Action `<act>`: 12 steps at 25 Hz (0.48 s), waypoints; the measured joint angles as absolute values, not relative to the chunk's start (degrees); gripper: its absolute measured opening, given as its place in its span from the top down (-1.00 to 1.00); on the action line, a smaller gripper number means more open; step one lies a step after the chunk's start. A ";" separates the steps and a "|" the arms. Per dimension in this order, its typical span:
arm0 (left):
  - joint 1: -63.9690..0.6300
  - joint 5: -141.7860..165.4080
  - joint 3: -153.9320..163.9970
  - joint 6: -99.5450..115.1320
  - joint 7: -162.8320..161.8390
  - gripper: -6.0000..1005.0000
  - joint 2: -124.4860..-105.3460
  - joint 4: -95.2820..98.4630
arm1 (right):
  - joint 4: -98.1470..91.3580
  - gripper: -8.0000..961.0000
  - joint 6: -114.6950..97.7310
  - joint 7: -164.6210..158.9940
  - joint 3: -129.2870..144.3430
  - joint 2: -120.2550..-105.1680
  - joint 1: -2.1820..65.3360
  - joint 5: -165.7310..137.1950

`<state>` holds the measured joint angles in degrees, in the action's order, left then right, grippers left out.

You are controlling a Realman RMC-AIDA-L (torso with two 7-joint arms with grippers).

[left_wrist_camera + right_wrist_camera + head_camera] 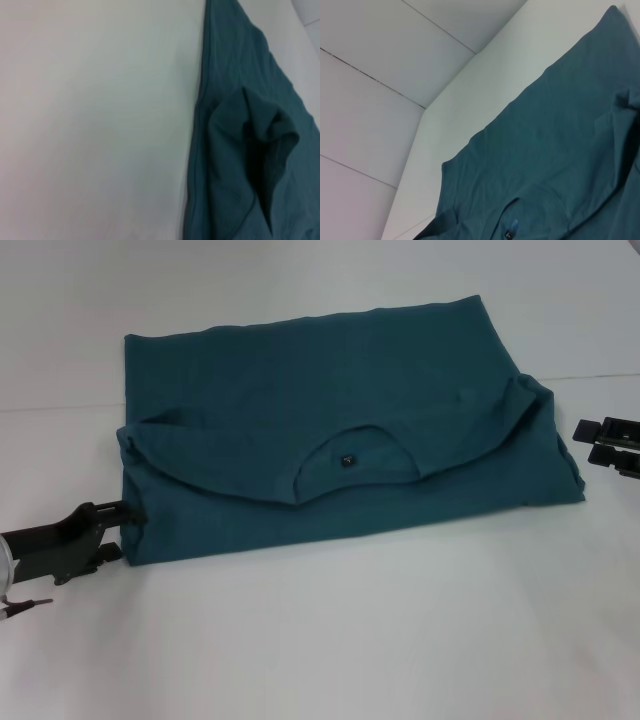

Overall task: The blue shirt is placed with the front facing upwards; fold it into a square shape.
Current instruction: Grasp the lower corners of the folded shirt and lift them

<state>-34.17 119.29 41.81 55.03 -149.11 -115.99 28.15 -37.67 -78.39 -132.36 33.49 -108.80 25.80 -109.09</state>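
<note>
Blue shirt (330, 430) lies folded on the white table (350, 640), collar up; left gripper (128, 523) touches its near-left corner, right gripper (588, 443) just off its right edge, jaws of both part open.

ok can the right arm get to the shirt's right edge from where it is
Probably yes: the right pincer sits just beside the blue shirt, with only bare table between them.

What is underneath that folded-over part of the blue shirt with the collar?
More of the same blue shirt: the collar flap lies over its lower layers on the white table. Anything between the layers, including any print, is covered.
</note>
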 joint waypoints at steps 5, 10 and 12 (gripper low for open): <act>-35.26 120.09 41.91 54.81 -148.97 -0.28 -115.98 26.78 | -37.69 -0.27 -78.39 -132.36 33.48 -108.80 25.86 -109.12; -36.17 120.19 42.44 55.34 -148.53 -0.27 -116.01 26.53 | -37.71 -0.27 -78.40 -132.36 33.48 -108.80 25.92 -109.16; -36.47 120.23 43.14 55.36 -148.56 -0.26 -116.07 26.50 | -37.71 -0.27 -78.40 -132.36 33.48 -108.80 25.93 -109.16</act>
